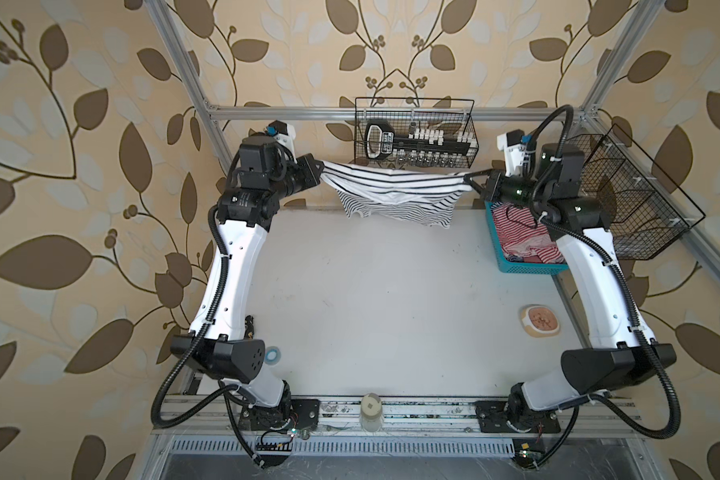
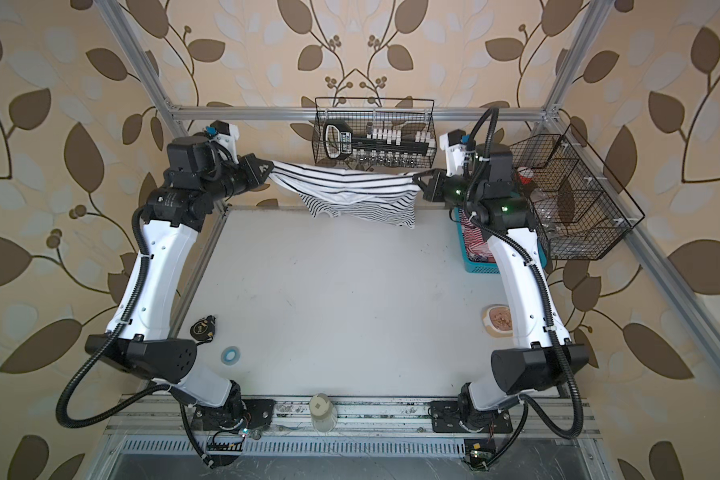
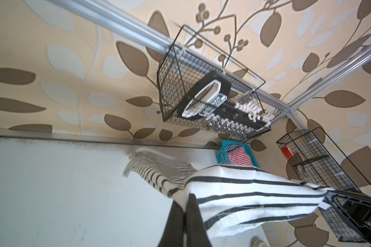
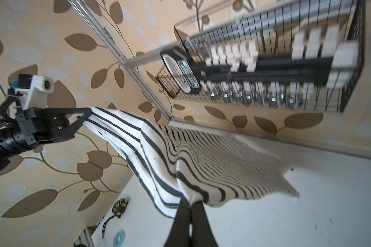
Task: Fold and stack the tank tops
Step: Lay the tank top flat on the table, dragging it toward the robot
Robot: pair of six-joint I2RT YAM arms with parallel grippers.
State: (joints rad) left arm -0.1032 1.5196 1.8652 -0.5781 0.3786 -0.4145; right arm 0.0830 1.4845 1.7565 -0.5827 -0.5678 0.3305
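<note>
A white tabletop (image 1: 371, 299) carries a teal plastic basket (image 1: 516, 266) at its far right corner, a small blue tape ring (image 1: 272, 354) near the left front, and a tan dish (image 1: 539, 321) at right. Two black wire baskets (image 1: 416, 131) hang on the frame behind.

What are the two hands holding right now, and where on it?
Both hold the black-striped top, stretched between them above the table's far edge. The left hand pinches its left end, the right hand its right end.

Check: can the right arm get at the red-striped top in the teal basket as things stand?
Probably not yet. The right gripper is shut on the black-striped tank top, stretched across to the left gripper. The red-striped top lies in the teal basket beneath that arm, uncovered.
</note>
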